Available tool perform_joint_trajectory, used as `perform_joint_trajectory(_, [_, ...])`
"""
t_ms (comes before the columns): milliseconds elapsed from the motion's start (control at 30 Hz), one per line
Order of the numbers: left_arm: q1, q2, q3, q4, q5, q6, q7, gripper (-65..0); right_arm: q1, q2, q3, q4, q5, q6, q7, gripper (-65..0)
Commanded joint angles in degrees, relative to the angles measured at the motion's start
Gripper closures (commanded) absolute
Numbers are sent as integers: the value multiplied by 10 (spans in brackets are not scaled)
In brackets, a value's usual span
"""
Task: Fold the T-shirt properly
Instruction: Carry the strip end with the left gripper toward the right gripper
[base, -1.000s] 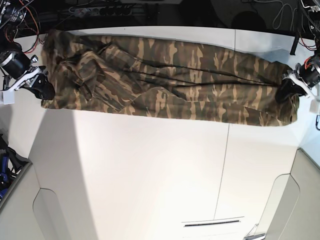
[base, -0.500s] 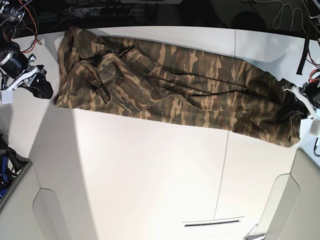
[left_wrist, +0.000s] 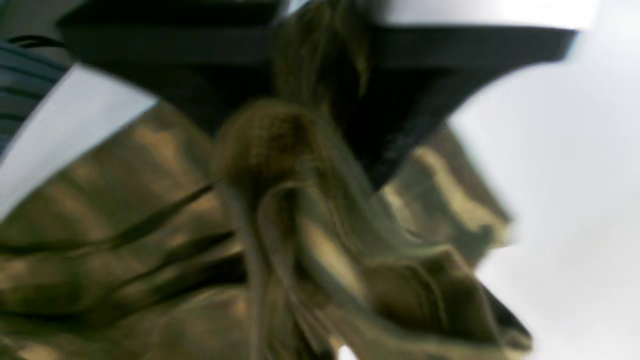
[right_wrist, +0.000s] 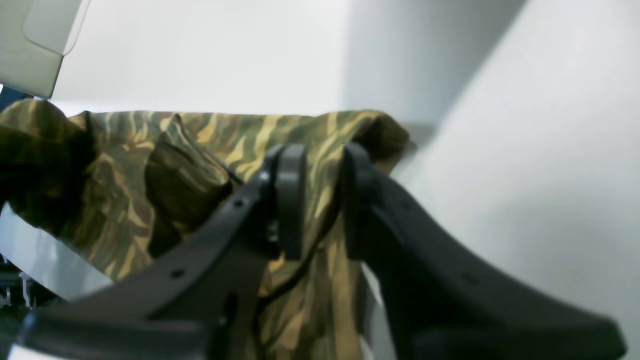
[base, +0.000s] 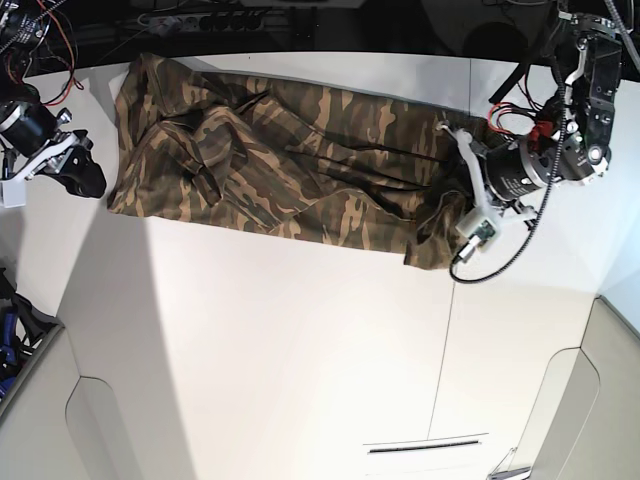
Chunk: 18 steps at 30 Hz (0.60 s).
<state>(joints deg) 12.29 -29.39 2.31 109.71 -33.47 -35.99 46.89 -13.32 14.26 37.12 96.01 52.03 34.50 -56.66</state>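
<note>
The camouflage T-shirt (base: 290, 170) lies as a long, creased band across the far part of the white table (base: 300, 340), running from the far corner on the base view's left down toward the middle right, where its end is bunched up in a lump. The left claw (base: 452, 200) sits at that bunched end; its wrist view is badly blurred, with folds of cloth (left_wrist: 280, 210) heaped right under and between the dark fingers (left_wrist: 400, 125), so I cannot tell whether it is grasping the cloth or has let go. The right claw (base: 88, 178) hovers near the other end of the shirt, well above the table. In its wrist view the two black fingers (right_wrist: 290, 200) stand a little apart with only a narrow gap between them, and the shirt (right_wrist: 150, 170) lies behind them; nothing is pinched there, so it looks released.
</note>
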Motion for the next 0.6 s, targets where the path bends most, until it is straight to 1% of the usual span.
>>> perform_joint_trajectory(0, [-7,1,9,9,-5,0,-13,-276,4,8,4,10,11,2,11,-147])
perform_joint_trajectory(33, [-7,7,20,9,-1,0,-13,-356,4,8,4,10,10,2,10,-178])
perform_joint_trajectory(67, [-7,14,31,9,1,0,-13,-400,4,8,4,10,9,2,10,-227])
perform_joint_trajectory(133, [-7,27,47,9,1,0,-17,-411,4,8,4,10,5,2,4,-339])
perform_joint_trajectory(167, [-7,35,52,9,1,0,-17,-411,4,8,4,10,-1,1,0,-388])
perform_joint_trajectory(200, [-7,44,57,9,0,0,-17,-411,4,8,4,10,-8,0,-3,-421])
perform_joint_trajectory(233, [-7,53,60,9,0,0,-17,-411,3,8,4,10,-16,-2,-6,-437])
perform_joint_trajectory(367, [-7,89,65,9,-5,0,-17,-411,-15,8,4,9,-21,-2,-7,-439])
perform_joint_trajectory(500, [-5,115,65,9,-45,0,-16,-411,-39,7,4,9,-9,-2,-6,-439])
perform_joint_trajectory(567, [-5,121,65,9,-62,0,-16,-410,-46,-2,4,9,-7,-2,-6,-439])
